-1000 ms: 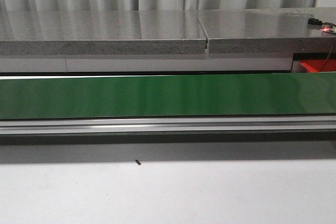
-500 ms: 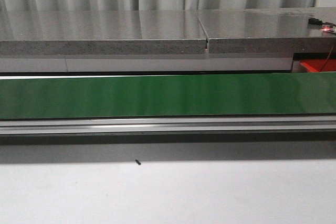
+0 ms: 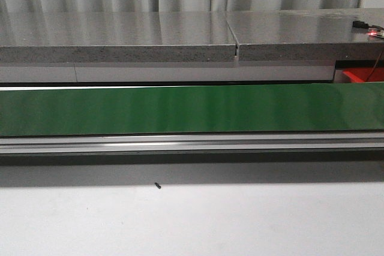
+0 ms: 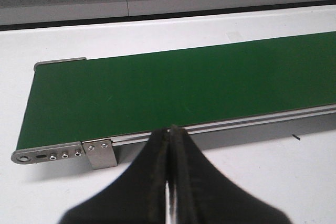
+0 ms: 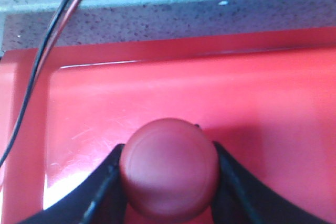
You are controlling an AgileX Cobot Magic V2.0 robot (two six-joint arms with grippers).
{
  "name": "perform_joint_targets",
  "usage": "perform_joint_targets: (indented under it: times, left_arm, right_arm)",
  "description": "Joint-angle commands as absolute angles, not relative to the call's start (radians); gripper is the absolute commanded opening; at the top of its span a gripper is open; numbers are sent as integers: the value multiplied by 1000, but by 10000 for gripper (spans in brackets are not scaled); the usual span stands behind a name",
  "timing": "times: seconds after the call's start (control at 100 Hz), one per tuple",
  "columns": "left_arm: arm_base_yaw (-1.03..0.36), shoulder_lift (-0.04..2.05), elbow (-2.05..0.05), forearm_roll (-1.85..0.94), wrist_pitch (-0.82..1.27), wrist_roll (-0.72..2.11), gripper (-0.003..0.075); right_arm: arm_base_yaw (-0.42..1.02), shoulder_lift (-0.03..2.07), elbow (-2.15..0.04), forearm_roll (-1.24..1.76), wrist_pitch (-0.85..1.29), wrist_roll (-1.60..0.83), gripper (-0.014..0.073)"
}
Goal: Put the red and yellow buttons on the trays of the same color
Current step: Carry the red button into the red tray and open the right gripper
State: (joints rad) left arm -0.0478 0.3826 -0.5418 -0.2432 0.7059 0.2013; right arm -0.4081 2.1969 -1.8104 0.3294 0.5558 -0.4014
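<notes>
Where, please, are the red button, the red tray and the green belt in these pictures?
red button (image 5: 169,169): right wrist view, middle of its domed top.
red tray (image 5: 252,98): right wrist view, bare floor beyond the button.
green belt (image 3: 180,109): front view, middle of its surface.

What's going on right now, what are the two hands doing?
Left hand shut, empty, above the table in front of the green conveyor belt. Right hand shut on red button, over the red tray. No yellow button or yellow tray in sight. Nothing in the way.

Green belt (image 3: 192,110), speckled grey counter (image 3: 114,35), red button (image 5: 169,168) — red tray (image 5: 262,103), black cables (image 5: 58,22)
</notes>
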Motion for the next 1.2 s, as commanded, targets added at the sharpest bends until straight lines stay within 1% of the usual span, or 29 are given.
perform_joint_targets:
  times: [0.0, 0.23, 0.31, 0.38, 0.5, 0.57, 0.92, 1.19]
  left_arm:
    - [-55, 389, -570, -261, 641, 193, -20]
    - [-55, 389, -570, -261, 641, 193, -20]
    - [-55, 389, -570, -261, 641, 193, -20]
    - [-55, 389, -570, -261, 641, 193, -20]
    - [-55, 389, -570, -261, 641, 193, -20]
    - [-55, 389, -570, -261, 641, 193, -20]
    - [-55, 389, -570, -261, 641, 193, -20]
    - [-55, 389, -570, -261, 641, 193, -20]
  right_arm:
    - [-413, 2144, -1847, 356, 501, -403, 140]
    - [-413, 2155, -1847, 373, 500, -403, 140]
    - [-413, 2155, -1847, 372, 503, -403, 158]
    - [-413, 2155, -1847, 372, 504, -403, 221]
    - [-413, 2155, -1847, 372, 500, -403, 381]
    - [-413, 2154, -1847, 372, 491, -403, 427]
    - [-415, 2140, -1847, 372, 475, -403, 433]
    - [-415, 2051, -1847, 375, 423, -403, 433]
